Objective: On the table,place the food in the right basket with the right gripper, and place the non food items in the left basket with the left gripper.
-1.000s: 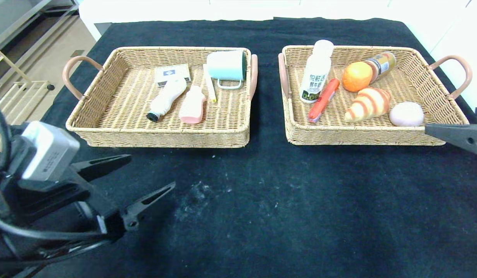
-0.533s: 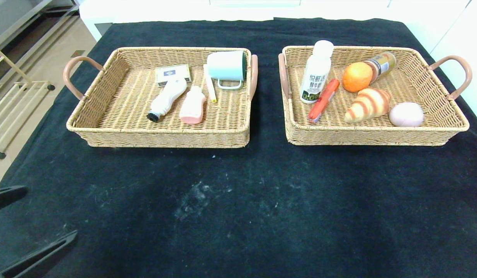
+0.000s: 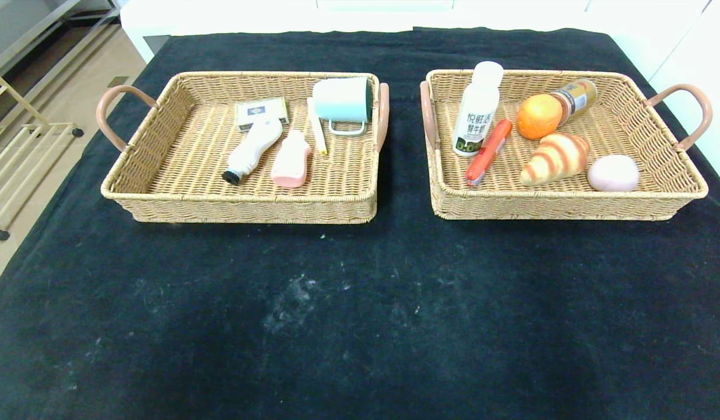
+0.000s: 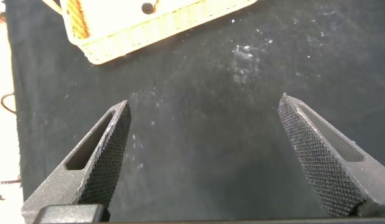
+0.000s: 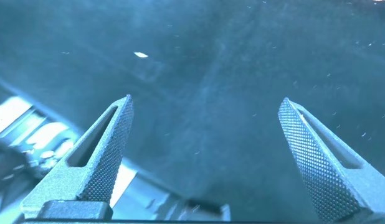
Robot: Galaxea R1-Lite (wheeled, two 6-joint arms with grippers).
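the left gripper (image 4: 202, 152) had its jaws spread wide apart and empty over the black cloth-covered desk (image 4: 205, 124), with a corner of the left woven wicker basket (image 4: 142, 28) near it; the right gripper (image 5: 205, 152) likewise stood with jaws apart, holding nothing, over the desk's edge. neither arm showed in the head view.

all the food — the white milk bottle (image 3: 478, 108), red sausage stick (image 3: 487, 150), orange (image 3: 538, 115), brown tin can (image 3: 575, 96), striped croissant (image 3: 555, 157) and pale pink round bun (image 3: 613, 172) — lay in the right woven wicker basket (image 3: 569, 204). the left one (image 3: 243, 207) held the mint green mug (image 3: 342, 100), small card box (image 3: 260, 111), white brush bottle (image 3: 252, 149), pink bottle (image 3: 291, 160) and a thin white stick (image 3: 316, 133).

the sorting looked finished, so the risk was small: the upright milk bottle, close to the basket's wall, could topple if an arm swung back and knocked the basket.

a second before, the left gripper filled the head view's lower left and the right one's tip reached in by the right basket's corner — both had since pulled out of sight; the contents lay unchanged.
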